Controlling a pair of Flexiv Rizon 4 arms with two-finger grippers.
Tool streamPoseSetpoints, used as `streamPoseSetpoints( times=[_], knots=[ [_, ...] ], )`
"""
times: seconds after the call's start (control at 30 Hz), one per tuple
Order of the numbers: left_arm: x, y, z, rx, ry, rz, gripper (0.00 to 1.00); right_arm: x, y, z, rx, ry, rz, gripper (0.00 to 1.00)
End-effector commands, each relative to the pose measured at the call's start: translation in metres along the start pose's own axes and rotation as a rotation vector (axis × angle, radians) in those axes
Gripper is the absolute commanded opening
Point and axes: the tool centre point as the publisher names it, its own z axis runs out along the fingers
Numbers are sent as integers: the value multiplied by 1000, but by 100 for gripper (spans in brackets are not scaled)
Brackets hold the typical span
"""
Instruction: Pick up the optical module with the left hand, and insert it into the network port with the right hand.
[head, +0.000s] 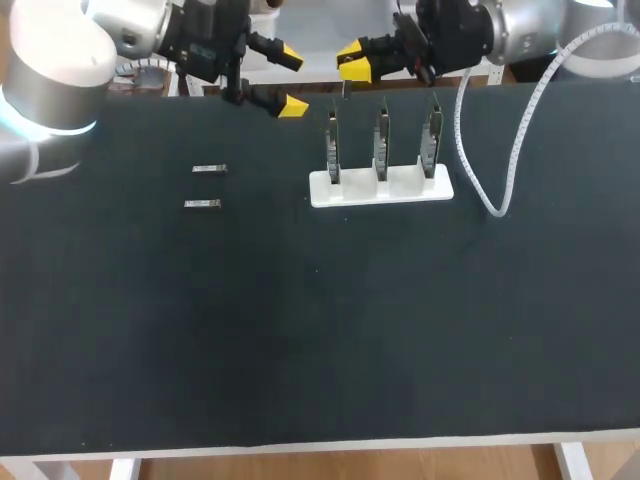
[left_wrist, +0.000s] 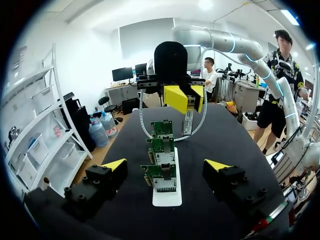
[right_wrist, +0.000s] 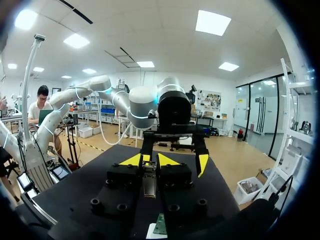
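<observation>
Right end effector (right_wrist: 150, 161) clamps optical module (right_wrist: 149, 185) | card rack (head: 381, 186) nearby | cable (head: 524, 130) beside

White holder (head: 409, 186) — green boards (left_wrist: 163, 178) (black table (head: 300, 330))

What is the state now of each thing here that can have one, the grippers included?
left gripper: open, empty.
right gripper: shut on the optical module.
optical module: held above the cards, not yet inserted.
spare modules: two, lying flat on the table.
network cards: three, upright in the white holder.
</observation>
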Motion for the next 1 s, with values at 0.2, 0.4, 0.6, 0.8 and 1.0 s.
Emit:
streamPoseSetpoints(
  times=[0.2, 0.4, 0.6, 0.8, 1.0],
  knots=[
    [0, -1, 0, -4, 2, 0, 100, -1, -18, 7, -85, 46, 22, 0],
    [0, -1, 0, -4, 2, 0, 100, -2, -18, 11, -91, 46, 16, 0],
    [0, -1, 0, -4, 2, 0, 100, 3, -17, 9, -76, 42, 29, 0],
    [0, -1, 0, -4, 2, 0, 100, 12, -15, 13, -81, 29, 54, 0],
    [0, -1, 0, -4, 2, 0, 100, 19, -14, 14, -76, 35, 76, 0]
  ],
)
